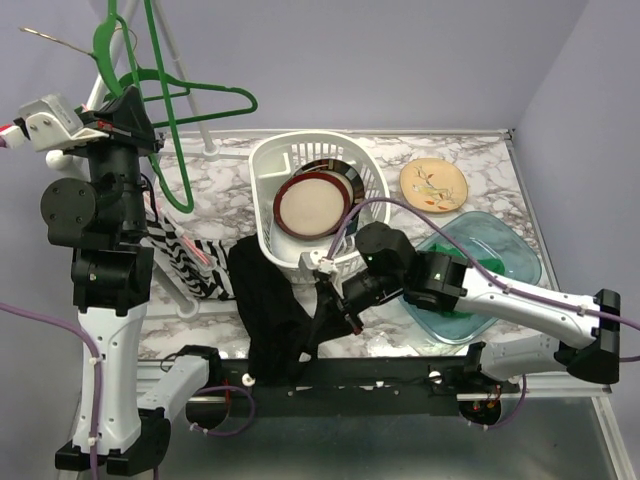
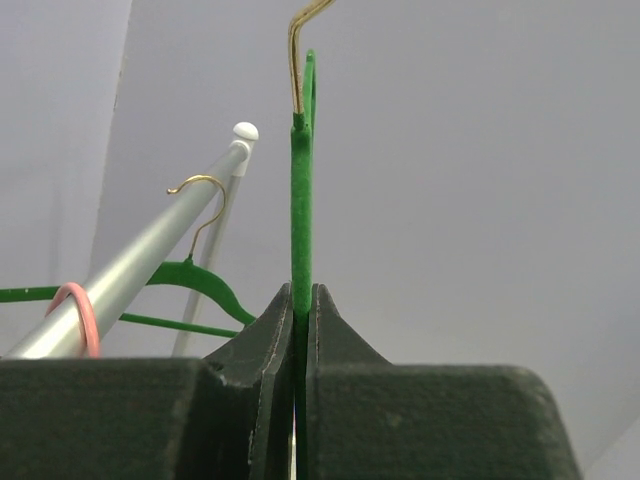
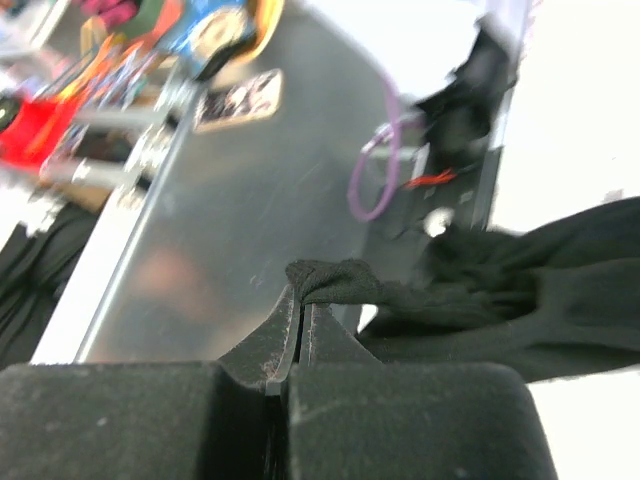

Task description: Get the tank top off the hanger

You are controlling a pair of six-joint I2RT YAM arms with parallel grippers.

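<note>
Table (image 1: 480, 150): marble, black tank top (image 1: 265, 300) on it.
Left gripper (image 2: 300, 300): clamps green hanger (image 2: 301, 200).
Right gripper (image 3: 298, 305): pinches tank top.

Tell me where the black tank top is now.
Top view: black tank top lies at the near edge of the table, left of centre, in front of the white basket, a fold pinched in the right gripper.

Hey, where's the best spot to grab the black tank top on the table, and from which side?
Probably pinch the tank top by a bunched fold at its near right edge, coming from the right, as the right gripper does. The limp fabric humps up there, giving something to close on; the basket crowds its far side.
</note>
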